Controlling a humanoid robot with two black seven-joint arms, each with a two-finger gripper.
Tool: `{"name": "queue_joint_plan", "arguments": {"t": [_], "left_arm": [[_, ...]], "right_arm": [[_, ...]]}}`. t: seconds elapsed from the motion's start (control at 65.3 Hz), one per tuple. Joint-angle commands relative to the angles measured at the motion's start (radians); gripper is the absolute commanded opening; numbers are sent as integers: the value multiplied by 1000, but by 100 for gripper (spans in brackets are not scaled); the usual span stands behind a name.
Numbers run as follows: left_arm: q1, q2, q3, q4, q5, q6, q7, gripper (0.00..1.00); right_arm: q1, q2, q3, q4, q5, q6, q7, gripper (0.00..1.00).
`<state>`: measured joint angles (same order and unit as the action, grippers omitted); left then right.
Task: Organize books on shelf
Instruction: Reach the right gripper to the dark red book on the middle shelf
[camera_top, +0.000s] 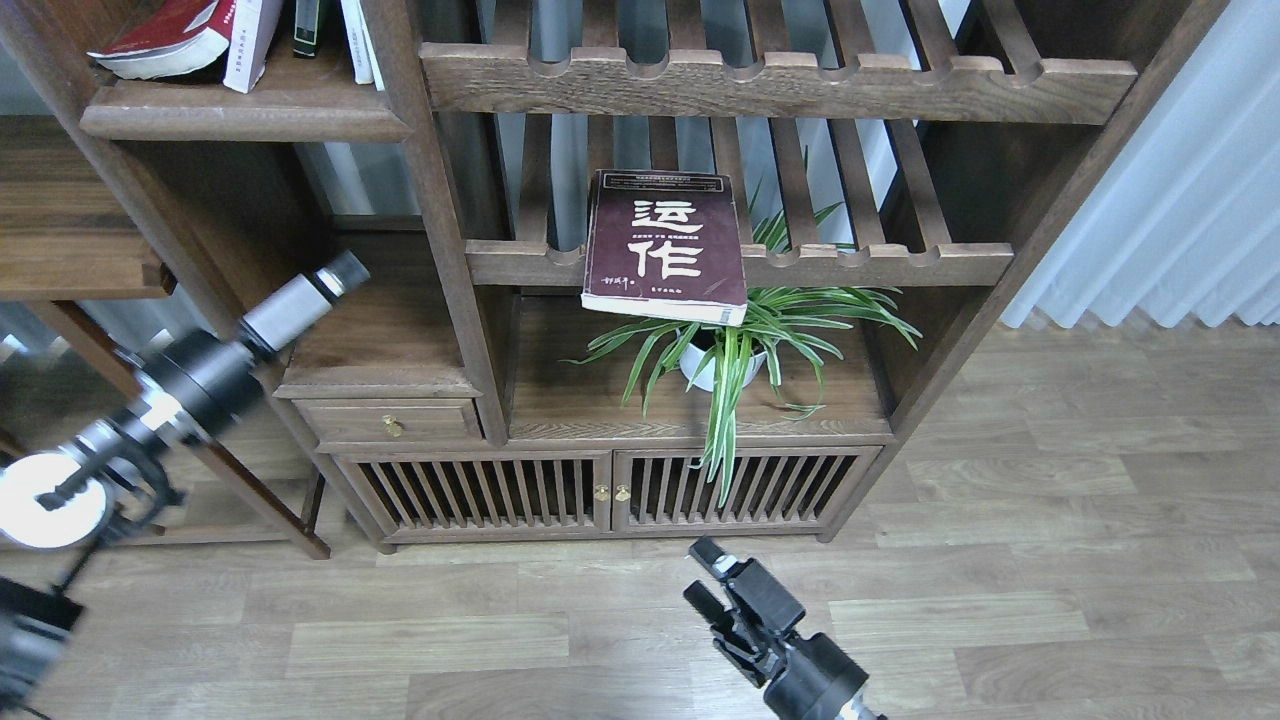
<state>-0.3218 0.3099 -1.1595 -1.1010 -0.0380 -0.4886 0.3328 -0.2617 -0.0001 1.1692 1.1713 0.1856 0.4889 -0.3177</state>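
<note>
The dark maroon book with big white characters lies flat on a slatted rack, its front edge overhanging the notched rail. The red book lies tilted on the solid upper-left shelf, against the white-lavender book standing there. My left arm comes in blurred from the left. Its far end, the left gripper, is below that shelf and holds nothing I can see; its fingers cannot be told apart. My right gripper is open and empty, low over the floor in front of the cabinet.
More upright books stand on the same shelf. A potted spider plant sits under the maroon book. A drawer and slatted cabinet doors are below. A thick upright post separates the bays.
</note>
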Motion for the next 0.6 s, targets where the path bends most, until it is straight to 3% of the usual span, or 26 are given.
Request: {"name": "queue_joint_plan", "arguments": {"t": [0.0, 0.184, 0.337, 0.352, 0.383, 0.582], "left_arm": [[85, -9, 23, 33, 9, 0, 9, 100], [219, 116, 15, 130, 10, 0, 17, 100], [257, 130, -57, 217, 10, 0, 15, 100], [260, 135, -78, 237, 10, 0, 14, 100], [260, 136, -86, 242, 10, 0, 14, 100], [262, 150, -108, 243, 9, 0, 14, 100]], "right_arm": [[62, 0, 10, -18, -3, 0, 37, 98], [234, 0, 0, -19, -5, -1, 78, 98], [392, 0, -28, -67, -5, -254, 167, 98], [480, 0, -83, -120, 1, -298, 205, 98], [524, 0, -111, -157, 5, -302, 226, 98], [664, 0, -200, -325, 26, -311, 247, 98]]}}
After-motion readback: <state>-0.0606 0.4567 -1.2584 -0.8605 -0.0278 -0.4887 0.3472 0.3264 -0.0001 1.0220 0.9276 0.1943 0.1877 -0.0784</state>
